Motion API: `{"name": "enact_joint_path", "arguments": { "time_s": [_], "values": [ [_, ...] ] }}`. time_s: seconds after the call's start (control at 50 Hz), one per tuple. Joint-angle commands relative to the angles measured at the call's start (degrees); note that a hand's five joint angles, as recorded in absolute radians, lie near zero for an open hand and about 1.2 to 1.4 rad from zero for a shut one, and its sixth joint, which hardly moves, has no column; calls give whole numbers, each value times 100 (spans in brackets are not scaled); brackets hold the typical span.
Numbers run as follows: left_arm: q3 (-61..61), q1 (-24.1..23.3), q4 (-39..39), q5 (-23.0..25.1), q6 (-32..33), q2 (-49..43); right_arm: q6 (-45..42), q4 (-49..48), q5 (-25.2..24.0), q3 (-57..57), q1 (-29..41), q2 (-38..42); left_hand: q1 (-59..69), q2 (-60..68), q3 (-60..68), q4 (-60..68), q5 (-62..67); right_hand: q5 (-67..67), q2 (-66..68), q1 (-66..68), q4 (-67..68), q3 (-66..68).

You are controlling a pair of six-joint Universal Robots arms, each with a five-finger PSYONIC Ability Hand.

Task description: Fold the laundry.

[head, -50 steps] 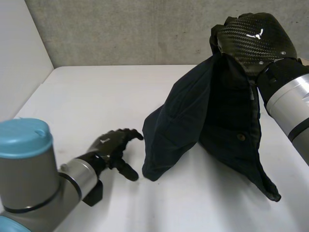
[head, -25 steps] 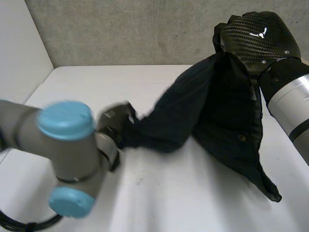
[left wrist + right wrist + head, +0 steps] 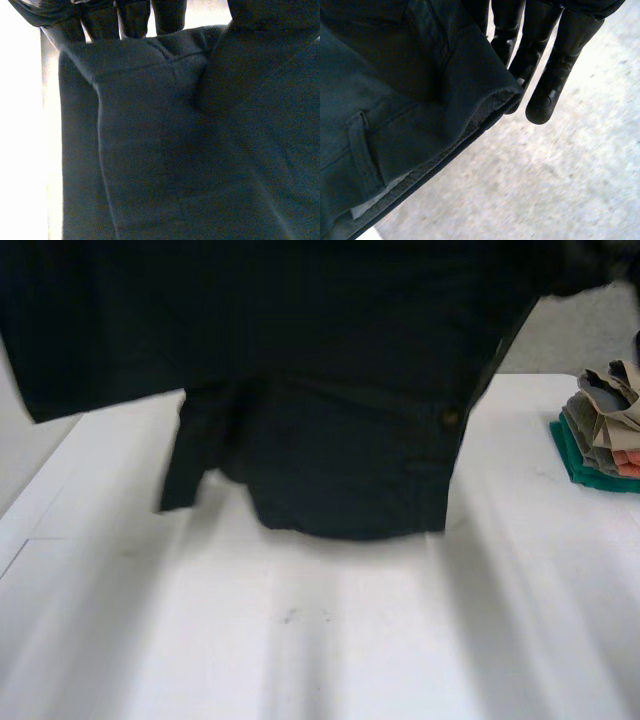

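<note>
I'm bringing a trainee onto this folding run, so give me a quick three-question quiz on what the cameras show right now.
1. True or false: the dark garment lies folded flat on the table.
2. The folded stack sits toward the robot's: A) left, B) right, C) middle.
3. Fill in: the stack's bottom layer is coloured ____.
Key: 1 false; 2 B; 3 green.

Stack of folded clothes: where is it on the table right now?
In the head view, the stack of folded clothes sits at the white table's right edge, on the robot's right, just beside the held-up dark garment.
</note>
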Motion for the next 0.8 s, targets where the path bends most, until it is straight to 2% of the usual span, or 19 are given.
{"name": "enact_joint_path", "arguments": {
  "time_s": [0.02, 0.16, 0.26, 0.38, 0.5, 0.58, 0.66, 0.68, 0.7, 0.72, 0.74, 0.76, 0.8],
  "values": [
    [603, 13, -336, 153, 22, 143, 2, 344, -23, -271, -16, -287, 1308, 1144, 1176, 1135, 1427, 1353, 1248, 2315, 1166, 1206],
    [938, 31, -442, 161, 30, -15, -7, 670, -58, -306, -43, -296, 1308, 1144, 1176, 1135, 1427, 1353, 1248, 2315, 1166, 1206],
    [1113, 31, -459, 231, 39, -752, -7, 687, -119, -385, -148, -104, 1308, 1144, 1176, 1135, 1427, 1353, 1248, 2315, 1166, 1206],
    [1438, 127, -442, 486, 39, -1920, -7, 687, -146, -745, -227, 994, 1308, 1144, 1176, 1135, 1427, 1353, 1248, 2315, 1166, 1206],
    [2308, 180, -442, 557, 92, -3634, -16, 626, -75, -1289, -271, 2163, 1308, 1144, 1176, 1135, 1427, 1353, 1248, 2315, 1166, 1206],
    [3002, 171, -398, 557, 355, -4724, -112, 547, -23, -1817, -254, 3147, 1308, 1144, 1176, 1135, 1427, 1353, 1248, 2315, 1166, 1206],
    [3793, 163, -371, 566, 654, -5744, -471, -48, 257, -2378, -201, 4340, 1308, 1144, 1176, 1135, 1427, 1353, 1248, 2315, 1166, 1206],
    [3968, 163, -354, 566, 681, -5928, -516, -234, 354, -2458, -201, 4527, 1308, 1144, 1176, 1135, 1427, 992, 887, 1955, 806, 846],
    [4144, 163, -319, 566, 689, -6104, -560, -436, 433, -2529, -192, 4694, 1308, 1144, 1176, 1135, 1427, -960, -1065, 3, -1146, -1106],
    [4459, 154, -223, 548, 690, -6419, -587, -629, 521, -2608, -183, 4835, -1821, -1984, -1953, -1993, -1702, -3127, -3232, -2165, -3314, -3274],
    [4601, 145, -161, 548, 681, -6544, -657, -1023, 740, -2731, -183, 5106, -3817, -3981, -3949, -3990, -3698, -5647, -5752, -4685, -5834, -5794],
    [4699, 145, -108, 548, 681, -6632, -675, -1218, 811, -2775, -183, 5213, -5652, -5816, -5784, -5825, -5533, -5647, -5752, -4685, -5834, -5794],
    [4857, 145, -3, 505, 681, -6730, -701, -1587, 926, -2802, -183, 5355, -5556, -5720, -5688, -5729, -5437, -5647, -5752, -4685, -5834, -5794]
  ]
}}
